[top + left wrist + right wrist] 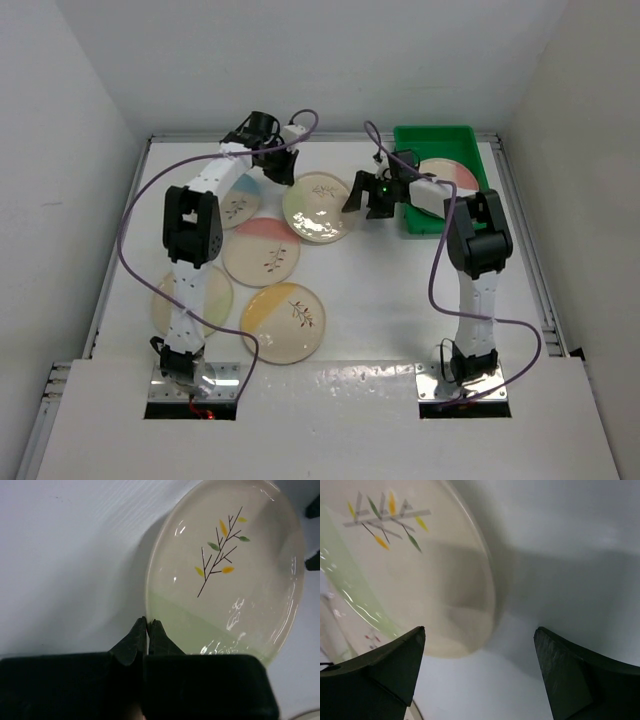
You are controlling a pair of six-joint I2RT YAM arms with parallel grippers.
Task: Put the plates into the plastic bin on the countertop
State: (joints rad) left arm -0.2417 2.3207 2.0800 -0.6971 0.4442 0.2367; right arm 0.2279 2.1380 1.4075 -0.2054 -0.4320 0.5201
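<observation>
While both arms bend over the white countertop (390,300), the plastic bin (440,143) sits at its 1 o'clock corner. A pink-segment plate (452,176) lies inside the bin, partly covered by the right arm. Five more plates lie out on the countertop. A green-segment plate (318,207) (225,575) (410,570) is just toward 12 o'clock from centre. A blue-segment plate (240,208) is at its 9 o'clock, partly under the left arm. A second pink plate (262,252) is at its 7 o'clock, with a yellow-segment plate (283,322) toward 6 o'clock of that. A half-hidden plate (218,292) lies at 8 o'clock beneath the left arm.

The right gripper (362,203) (480,635) hangs released at the green-segment plate's 3 o'clock edge, fingers spread wide with nothing between them. The left gripper (278,168) (147,627) is at that plate's 11 o'clock edge, clenched, its tips pressed together right at the rim. I cannot tell whether they touch the rim.
</observation>
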